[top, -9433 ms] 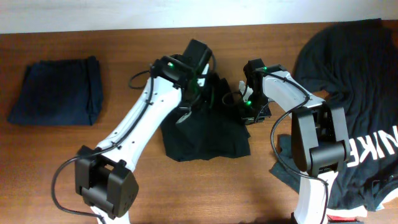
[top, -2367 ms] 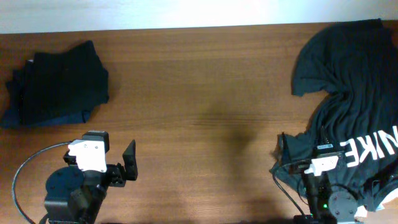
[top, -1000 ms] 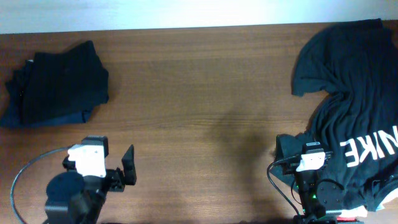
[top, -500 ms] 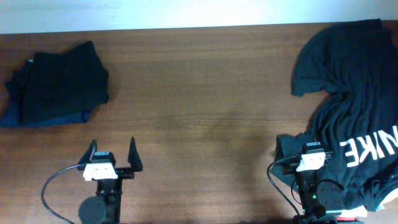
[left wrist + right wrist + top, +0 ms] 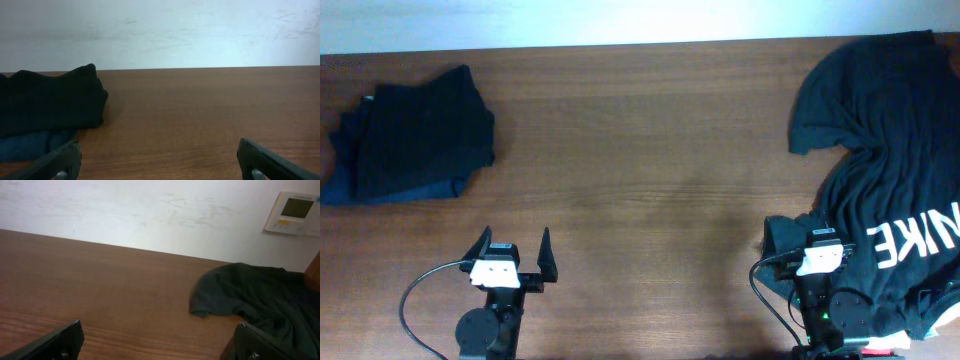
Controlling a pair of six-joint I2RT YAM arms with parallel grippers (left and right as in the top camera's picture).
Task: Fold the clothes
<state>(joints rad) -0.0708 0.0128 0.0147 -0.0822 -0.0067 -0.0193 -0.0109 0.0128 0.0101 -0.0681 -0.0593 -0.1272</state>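
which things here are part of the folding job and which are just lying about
Belongs to the job:
- black shorts, folded, lying on top of the navy garment

Just lying about:
- navy garment, folded, under the shorts
- black T-shirt with white lettering, spread out unfolded on the right arm's side

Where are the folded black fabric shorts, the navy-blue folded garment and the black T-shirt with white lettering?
folded black fabric shorts (image 5: 420,125), overhead view, middle of the top face.
navy-blue folded garment (image 5: 390,191), overhead view, strip showing below the shorts.
black T-shirt with white lettering (image 5: 885,130), overhead view, plain upper body fabric.
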